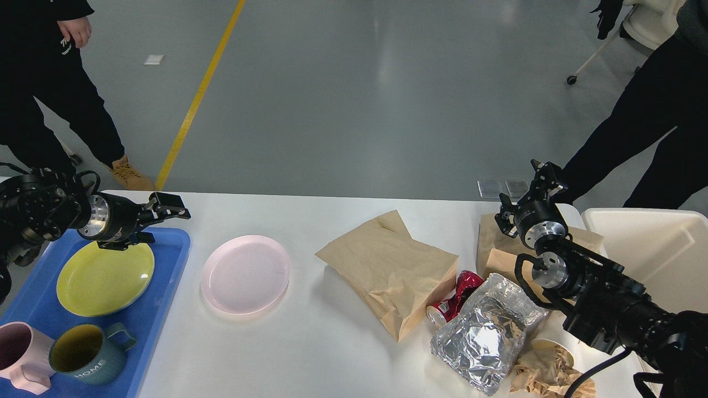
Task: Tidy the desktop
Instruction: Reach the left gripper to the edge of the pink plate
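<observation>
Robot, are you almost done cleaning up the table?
Not yet. Done: the yellow plate and two mugs sit in the blue tray. In hand: nothing; my left gripper hangs open above the tray. Left on the desktop: the pink plate, paper bag, crushed can and foil.

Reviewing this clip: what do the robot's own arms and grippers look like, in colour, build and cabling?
Both arms are matte black with blocky segments and a shiny silver metal ring at the wrist. The left gripper and right gripper are black, with short angular fingers. A black cable loops beside the right arm's wrist; thinner black cables run near the left arm's wrist. No markings are readable.
</observation>
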